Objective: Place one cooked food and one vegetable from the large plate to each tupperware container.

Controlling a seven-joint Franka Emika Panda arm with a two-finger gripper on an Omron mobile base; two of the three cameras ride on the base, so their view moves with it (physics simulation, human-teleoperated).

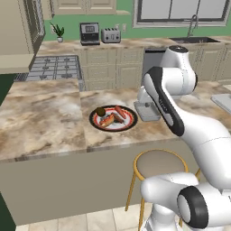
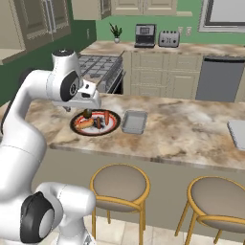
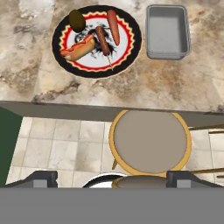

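The large plate (image 3: 134, 41) (image 1: 113, 130) (image 2: 95, 134) lies on the marble counter near its front edge. On it are a hot dog in a bun (image 3: 78, 48), a skewered sausage (image 3: 103, 39), an orange carrot (image 3: 113, 25) and a dark green avocado-like vegetable (image 3: 77, 20). One empty tupperware container (image 3: 167, 29) (image 2: 134, 121) (image 1: 148, 113) stands just right of the plate. A second tupperware container (image 2: 238, 133) (image 1: 223, 101) sits far right on the counter. My gripper (image 3: 113, 180) is open and empty, high above the counter's front edge and looking down at the plate.
Two round stools (image 2: 119, 184) (image 2: 217, 198) stand in front of the counter, one of them directly below my hand (image 3: 150, 142). A stove (image 1: 54, 67) stands along the left wall, and a coffee machine (image 1: 90, 34), a toaster (image 1: 111, 35) and a sink (image 1: 196, 39) line the back wall.
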